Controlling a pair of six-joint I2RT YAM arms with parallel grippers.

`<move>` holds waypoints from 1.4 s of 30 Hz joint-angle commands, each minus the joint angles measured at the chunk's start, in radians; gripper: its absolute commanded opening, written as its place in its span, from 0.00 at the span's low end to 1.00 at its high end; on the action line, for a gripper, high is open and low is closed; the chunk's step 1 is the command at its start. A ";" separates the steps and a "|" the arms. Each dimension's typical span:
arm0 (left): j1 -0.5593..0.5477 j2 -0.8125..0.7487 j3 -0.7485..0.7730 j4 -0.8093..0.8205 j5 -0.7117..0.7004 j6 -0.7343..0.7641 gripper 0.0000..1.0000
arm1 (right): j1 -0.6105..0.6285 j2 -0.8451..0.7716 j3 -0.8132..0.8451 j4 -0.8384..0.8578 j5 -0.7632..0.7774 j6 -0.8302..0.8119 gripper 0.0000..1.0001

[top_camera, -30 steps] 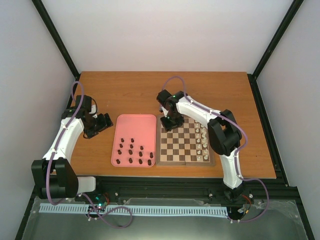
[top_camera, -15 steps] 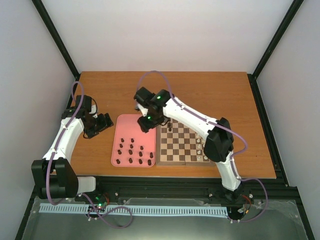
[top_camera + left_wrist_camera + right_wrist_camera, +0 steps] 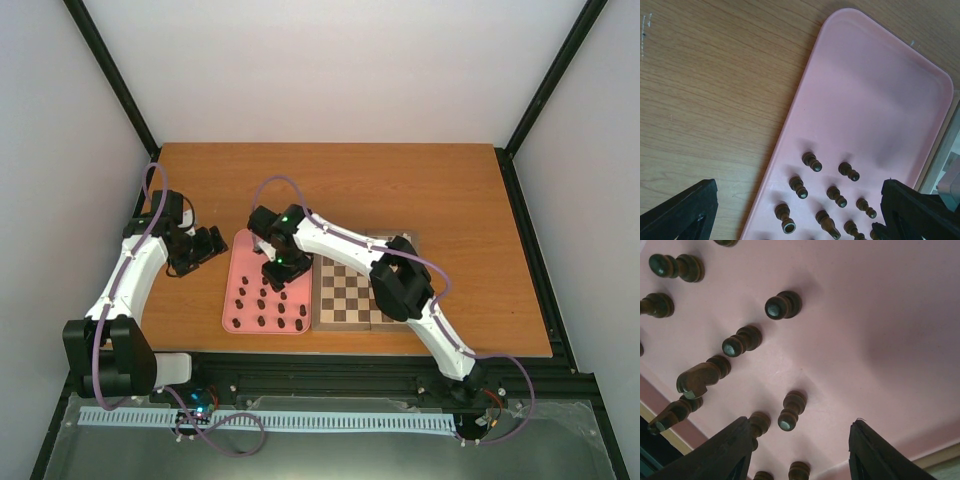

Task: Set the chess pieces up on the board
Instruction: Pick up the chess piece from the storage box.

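Since the dark chess pieces [image 3: 798, 186] stand clustered at the near end of the pink tray [image 3: 245, 246], the right gripper [image 3: 276, 272] hangs just above them, half open and empty, probably to straddle one. The board [image 3: 345, 300] lies just right of the tray. The left gripper [image 3: 208, 242], spread wide, is parked over the tabletop [image 3: 400, 190], clear of the work.

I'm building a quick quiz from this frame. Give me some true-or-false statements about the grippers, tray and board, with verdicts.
1. The right gripper hangs over the pink tray. True.
2. The right gripper is shut on a chess piece. False: its jaws stand open above the chess pieces.
3. The tray holds no dark pieces. False: many stand on its near half.
4. The board lies right of the tray. True.
5. The left gripper is over the board. False: it is left of the tray, open.
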 commanded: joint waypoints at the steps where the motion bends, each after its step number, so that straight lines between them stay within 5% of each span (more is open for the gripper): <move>1: 0.003 -0.018 0.003 0.017 0.019 -0.002 1.00 | 0.011 0.002 -0.016 0.010 -0.031 -0.011 0.51; 26: 0.004 -0.023 -0.012 0.024 0.011 0.000 1.00 | 0.026 0.057 -0.007 -0.009 -0.056 -0.033 0.37; 38: 0.004 -0.029 -0.016 0.025 0.012 0.000 1.00 | 0.026 0.065 0.004 -0.018 -0.056 -0.034 0.18; 42: 0.004 -0.031 -0.015 0.023 0.013 0.000 1.00 | 0.026 0.058 0.003 -0.018 -0.037 -0.029 0.05</move>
